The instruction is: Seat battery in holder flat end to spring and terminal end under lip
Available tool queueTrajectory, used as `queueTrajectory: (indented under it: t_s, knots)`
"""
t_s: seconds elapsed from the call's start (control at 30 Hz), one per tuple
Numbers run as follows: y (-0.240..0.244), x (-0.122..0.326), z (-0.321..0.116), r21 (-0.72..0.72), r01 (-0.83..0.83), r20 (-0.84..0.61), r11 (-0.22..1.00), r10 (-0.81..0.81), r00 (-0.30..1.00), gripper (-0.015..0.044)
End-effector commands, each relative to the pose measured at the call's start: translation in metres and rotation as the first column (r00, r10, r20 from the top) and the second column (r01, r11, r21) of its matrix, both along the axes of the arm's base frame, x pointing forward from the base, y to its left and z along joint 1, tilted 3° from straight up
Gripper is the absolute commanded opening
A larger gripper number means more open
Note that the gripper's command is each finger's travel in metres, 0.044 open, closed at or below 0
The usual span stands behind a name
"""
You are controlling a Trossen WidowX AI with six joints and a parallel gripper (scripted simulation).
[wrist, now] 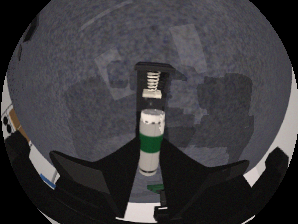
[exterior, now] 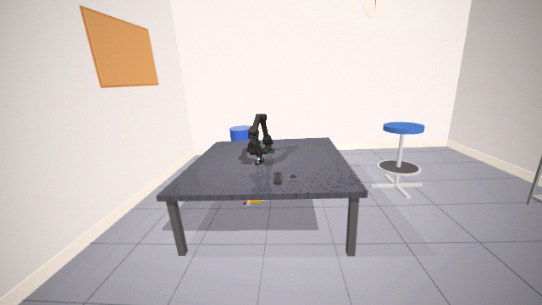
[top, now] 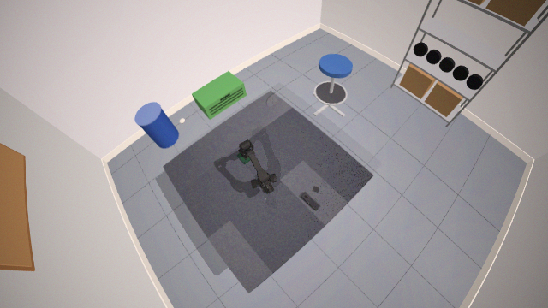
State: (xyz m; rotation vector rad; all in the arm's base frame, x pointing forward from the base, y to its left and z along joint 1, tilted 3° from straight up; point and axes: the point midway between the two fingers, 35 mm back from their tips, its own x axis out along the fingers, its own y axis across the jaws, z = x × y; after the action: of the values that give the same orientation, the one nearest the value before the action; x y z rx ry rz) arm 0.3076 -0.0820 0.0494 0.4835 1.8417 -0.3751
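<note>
My gripper [wrist: 150,141] [top: 266,190] [exterior: 259,157] is shut on the battery [wrist: 150,141], which is white and grey with a green band. In the wrist view the battery points lengthwise along the black holder [wrist: 154,66], its white end toward the spring [wrist: 153,81] and the pale plate in front of it. A stretch of dark holder floor shows between plate and battery. The battery and fingers hide the holder's near part and lip. Whether the battery touches the holder floor cannot be told. The top and exterior views show the gripper low over the table, largely covering the holder.
A long black object [top: 310,201] [exterior: 277,178] and a small dark square piece [top: 316,188] [exterior: 292,176] lie on the table [top: 257,252] [exterior: 203,182], away from the gripper. A green piece [top: 244,158] [exterior: 271,151] is by the arm's base.
</note>
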Motion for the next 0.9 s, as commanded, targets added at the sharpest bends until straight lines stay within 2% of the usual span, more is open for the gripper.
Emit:
queueTrajectory:
  t_s: [0.0, 0.87]
  knots:
    - [0.0, 0.003, -0.001, 0.016, -0.001, -0.013, 1.0, 0.001, 1.0, 0.0059]
    - [-0.003, 0.009, -0.012, 0.092, 0.005, -0.168, 0.996, 0.011, 0.986, 0.0059]
